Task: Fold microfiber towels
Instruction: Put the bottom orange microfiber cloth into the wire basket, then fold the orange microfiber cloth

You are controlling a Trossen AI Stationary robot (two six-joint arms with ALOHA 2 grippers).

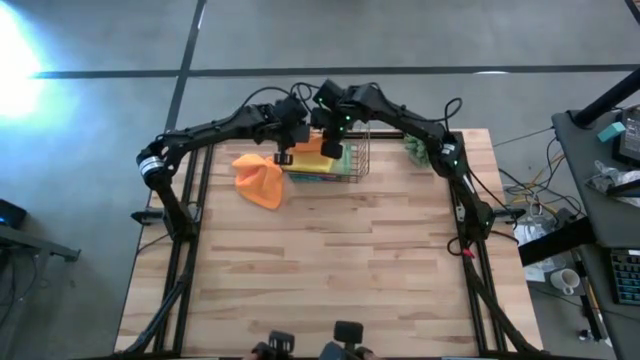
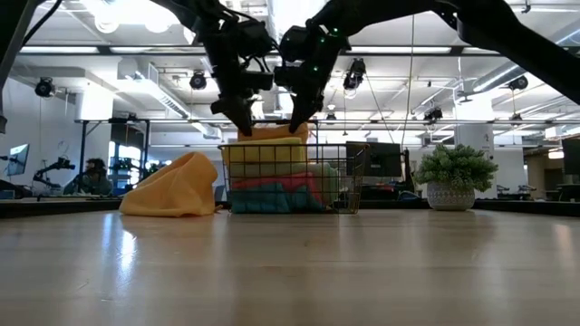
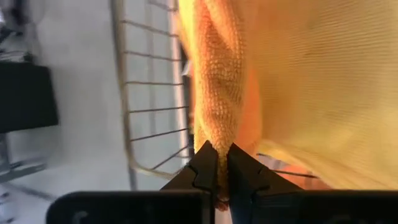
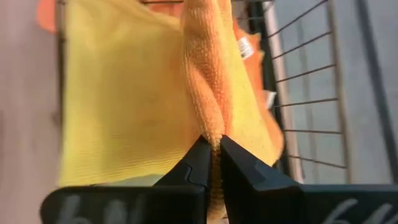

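Two orange microfiber towels are visible: one lies crumpled in a loose mound (image 1: 260, 180) on the pale wooden plank table (image 1: 330, 270), just beside the basket on the left arm's side, and the other (image 2: 268, 133) sits on top of the pile inside the basket, pinched up by both arms. One small wire-grid basket (image 1: 356, 152) stands near the far edge of the table, and it holds a stack of cloths that rises above its rim: the orange one on top, a soft yellow towel (image 4: 118, 106) directly under it, then a pink towel (image 2: 272, 186) and a teal towel (image 2: 272, 201) lower down, seen through the wires in the low view; whether an olive green one lies among them cannot be told. The left gripper (image 3: 219, 167) is over the basket's left end, its two dark fingers clenched on a raised ridge of the orange towel. The right gripper (image 4: 211, 152) is over the basket close beside it, its fingers likewise pinched tight on a fold of the same orange cloth. One small green spiky plant in a pale pot (image 2: 456, 177) stands on the table apart from the basket, on the right arm's side.
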